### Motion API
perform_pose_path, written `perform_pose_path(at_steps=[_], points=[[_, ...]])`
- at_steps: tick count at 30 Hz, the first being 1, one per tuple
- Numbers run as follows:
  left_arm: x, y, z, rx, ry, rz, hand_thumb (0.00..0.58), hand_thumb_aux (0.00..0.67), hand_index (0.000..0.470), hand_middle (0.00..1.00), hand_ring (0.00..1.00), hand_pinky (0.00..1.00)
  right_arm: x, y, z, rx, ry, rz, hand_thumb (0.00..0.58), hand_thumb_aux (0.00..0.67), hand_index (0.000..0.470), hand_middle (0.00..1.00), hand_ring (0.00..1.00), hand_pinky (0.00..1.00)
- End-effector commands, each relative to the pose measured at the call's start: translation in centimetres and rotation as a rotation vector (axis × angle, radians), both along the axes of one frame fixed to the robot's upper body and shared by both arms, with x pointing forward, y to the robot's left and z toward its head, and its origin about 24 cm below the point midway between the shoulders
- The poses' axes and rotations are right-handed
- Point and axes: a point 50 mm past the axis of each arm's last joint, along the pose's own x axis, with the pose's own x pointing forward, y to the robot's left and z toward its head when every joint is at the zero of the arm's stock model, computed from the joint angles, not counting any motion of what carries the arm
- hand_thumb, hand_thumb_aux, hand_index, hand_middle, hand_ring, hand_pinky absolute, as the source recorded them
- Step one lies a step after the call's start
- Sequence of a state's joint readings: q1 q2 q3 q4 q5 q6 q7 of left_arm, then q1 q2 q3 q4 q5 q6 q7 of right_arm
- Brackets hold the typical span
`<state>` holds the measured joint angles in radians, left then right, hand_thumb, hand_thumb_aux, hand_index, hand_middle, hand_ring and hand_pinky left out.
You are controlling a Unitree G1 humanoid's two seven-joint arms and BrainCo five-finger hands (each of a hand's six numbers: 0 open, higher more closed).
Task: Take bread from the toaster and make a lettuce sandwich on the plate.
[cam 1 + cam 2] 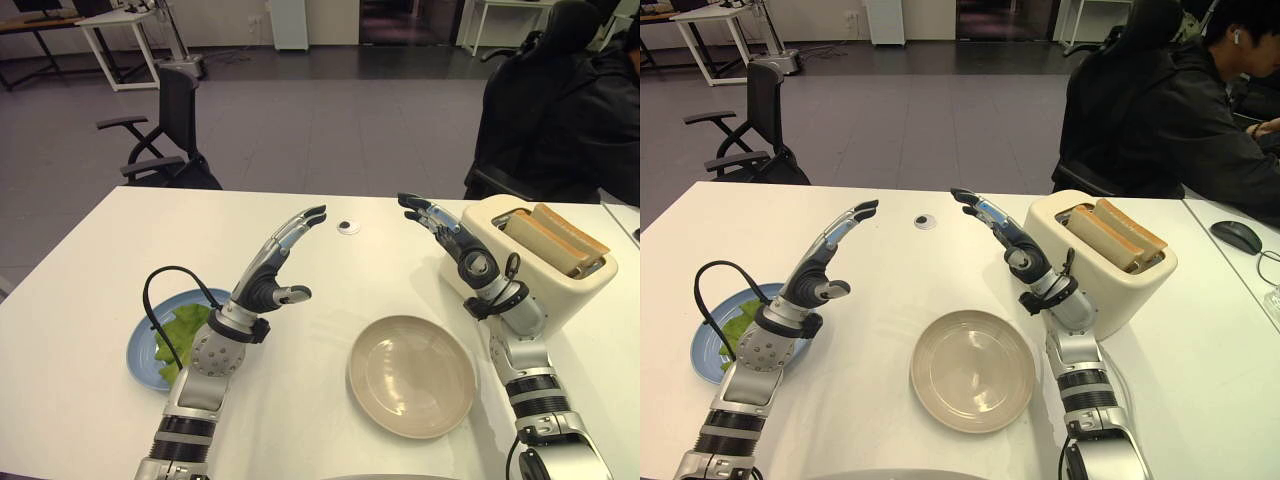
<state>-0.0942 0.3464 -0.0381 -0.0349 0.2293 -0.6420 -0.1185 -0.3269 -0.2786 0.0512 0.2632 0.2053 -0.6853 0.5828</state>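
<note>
I am holding nothing.
My left robot hand (274,272) and right robot hand (447,233) are hovering outstretched, cream rounded toaster (592,292) beside the right.

Cream toaster (548,285) just right of the right hand (452,238); two browned bread slices (560,240) stand in its slots. Round beige plate (411,376) lies flat between the hands, below the fingers. Green lettuce (192,322) on blue plate (138,362), left of and below the left hand (275,268).

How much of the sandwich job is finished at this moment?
Nothing looks done: bread slices sit in the toaster, lettuce lies on the blue plate, the beige plate holds nothing. In hand: nothing; left hand and right hand are open. All steps remain.
</note>
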Motion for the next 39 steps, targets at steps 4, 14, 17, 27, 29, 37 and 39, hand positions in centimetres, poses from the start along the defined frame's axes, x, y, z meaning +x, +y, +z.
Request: perform_pose_path(at_steps=[4, 14, 17, 27, 29, 37, 39], points=[[0.1, -0.3, -0.1, 0.023, 0.009, -0.008, 0.0, 0.0, 0.0, 0.0, 0.0, 0.0, 0.2, -0.1, 0.3, -0.029, -0.016, -0.004, 0.0, 0.0, 0.0, 0.0, 0.0, 0.0], [0.0, -0.3, -0.1, 0.024, 0.009, -0.01, 0.0, 0.0, 0.0, 0.0, 0.0, 0.0, 0.1, -0.1, 0.4, -0.036, -0.023, -0.006, 0.0, 0.0, 0.0, 0.0, 0.0, 0.0], [0.1, -0.4, -0.1, 0.023, 0.009, -0.013, 0.0, 0.0, 0.0, 0.0, 0.0, 0.0, -0.2, -1.6, 2.3, -0.022, -0.103, -0.06, 0.0, 0.0, 0.0, 0.0, 0.0, 0.0], [0.8, -1.2, -0.2, 0.029, 0.017, -0.032, 0.0, 0.0, 0.0, 0.0, 0.0, 0.0, -2.8, -17.0, 11.8, -0.516, -0.314, -0.895, 0.0, 0.0, 0.0, 0.0, 0.0, 0.0], [1.1, -1.3, -0.2, 0.028, 0.014, -0.039, 0.0, 0.0, 0.0, 0.0, 0.0, 0.0, -2.4, -19.8, 9.3, -0.702, -0.142, -1.002, 0.0, 0.0, 0.0, 0.0, 0.0, 0.0], [1.3, -1.4, -0.2, 0.035, 0.009, -0.046, 0.0, 0.0, 0.0, 0.0, 0.0, 0.0, -1.8, -21.8, 2.6, -0.911, 0.184, -0.966, 0.227, 0.147, 0.103, 0.0, 0.0, 0.0], [1.3, -1.3, -0.3, 0.036, 0.01, -0.045, 0.0, 0.0, 0.0, 0.0, 0.0, 0.0, -1.9, -21.8, 1.9, -0.925, 0.222, -0.947, 0.478, 0.389, 0.273, 0.0, 0.0, 0.0]])
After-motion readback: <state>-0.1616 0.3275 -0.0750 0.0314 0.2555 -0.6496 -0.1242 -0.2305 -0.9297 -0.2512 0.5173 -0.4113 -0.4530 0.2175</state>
